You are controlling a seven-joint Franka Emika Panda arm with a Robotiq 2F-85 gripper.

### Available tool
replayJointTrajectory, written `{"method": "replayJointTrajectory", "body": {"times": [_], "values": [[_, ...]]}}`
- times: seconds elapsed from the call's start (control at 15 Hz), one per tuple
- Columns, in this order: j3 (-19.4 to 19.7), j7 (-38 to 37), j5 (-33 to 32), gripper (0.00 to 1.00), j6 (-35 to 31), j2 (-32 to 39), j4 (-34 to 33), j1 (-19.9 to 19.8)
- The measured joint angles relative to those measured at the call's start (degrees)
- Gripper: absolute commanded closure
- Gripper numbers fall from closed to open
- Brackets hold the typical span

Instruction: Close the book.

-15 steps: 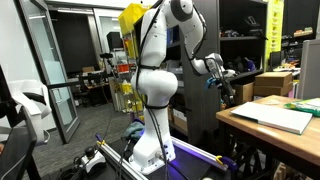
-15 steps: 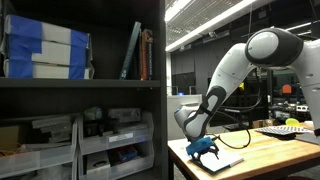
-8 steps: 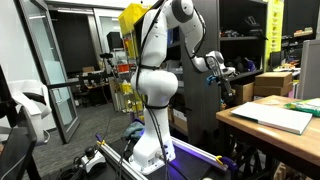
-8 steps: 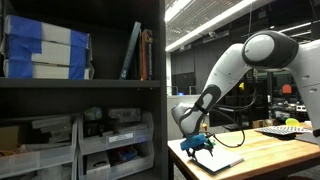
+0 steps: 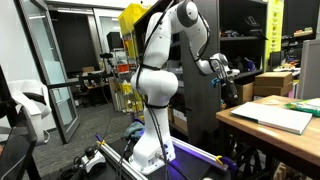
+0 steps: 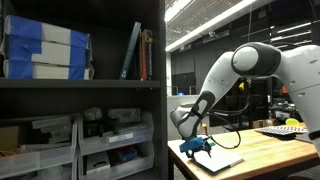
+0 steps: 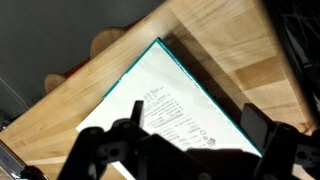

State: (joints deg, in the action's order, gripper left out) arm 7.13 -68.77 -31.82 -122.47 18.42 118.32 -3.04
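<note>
Book lies flat on wooden counter, printed white page up, teal cover edge showing beneath: judged not yet closed. Pincer hovers over near end of book, jaws spread, empty. Remaining: catch open leaf, fold over.

A robotics lab: glass-walled rooms, dark shelving with storage bins, wooden workbench, ceiling strip lights.

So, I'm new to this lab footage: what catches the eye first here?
The white arm dominates an exterior view, bending from its base toward the wooden table. In the wrist view, the book lies flat on that table, a printed pale page edged in teal, with the jaws spread wide over it.
</note>
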Motion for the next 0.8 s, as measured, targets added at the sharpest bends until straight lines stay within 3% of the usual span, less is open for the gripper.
{"method": "replayJointTrajectory", "body": {"times": [0.27, 0.53, 0.8], "values": [[1.19, 1.05, -0.53, 0.00, 0.35, 2.56, -1.90, 0.21], [3.43, 0.63, -7.20, 0.00, 0.62, 3.82, -2.66, 1.17], [4.03, 0.82, -9.55, 0.00, 1.05, 4.02, -2.78, 1.16]]}}
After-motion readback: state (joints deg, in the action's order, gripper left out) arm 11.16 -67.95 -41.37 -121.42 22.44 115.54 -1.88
